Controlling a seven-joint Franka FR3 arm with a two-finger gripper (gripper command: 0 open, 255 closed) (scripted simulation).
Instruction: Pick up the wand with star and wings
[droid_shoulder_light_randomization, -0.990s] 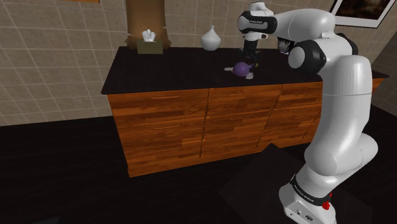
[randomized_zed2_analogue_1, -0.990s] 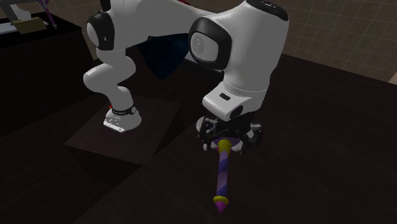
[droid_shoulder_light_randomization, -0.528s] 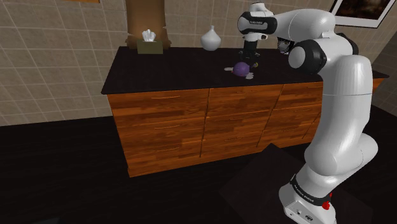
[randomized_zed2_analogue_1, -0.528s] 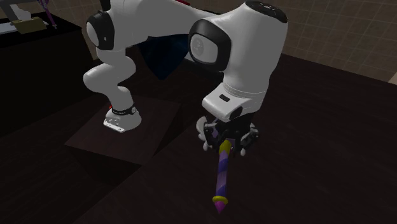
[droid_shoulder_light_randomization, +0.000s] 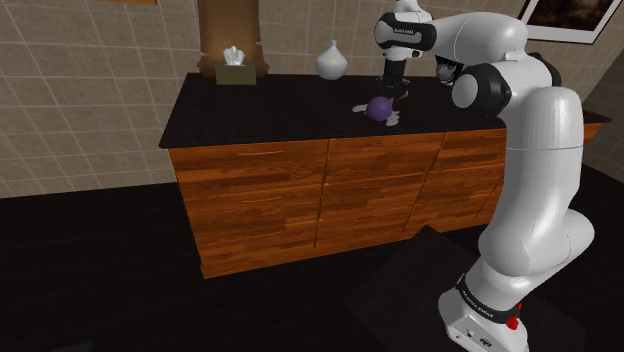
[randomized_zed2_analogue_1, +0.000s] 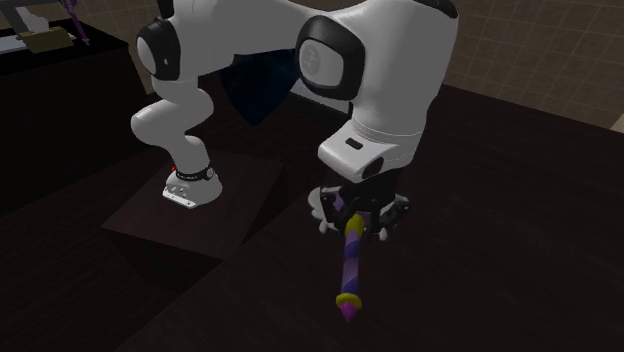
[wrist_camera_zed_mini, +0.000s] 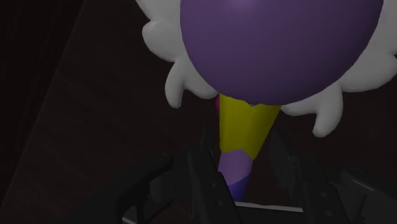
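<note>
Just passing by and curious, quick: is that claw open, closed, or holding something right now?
Claw: closed on the wand, its handle clasped between the two fingers.

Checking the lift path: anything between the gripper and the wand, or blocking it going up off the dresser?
Nothing visible. The gripper clasps the wand directly by its striped handle, and above it there is just the arm. The white vase and tissue box stand apart, toward the shoulder view's left.

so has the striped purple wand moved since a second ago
yes, the striped purple-and-yellow wand has lifted slightly, its lower tip now higher against the dark countertop
</note>
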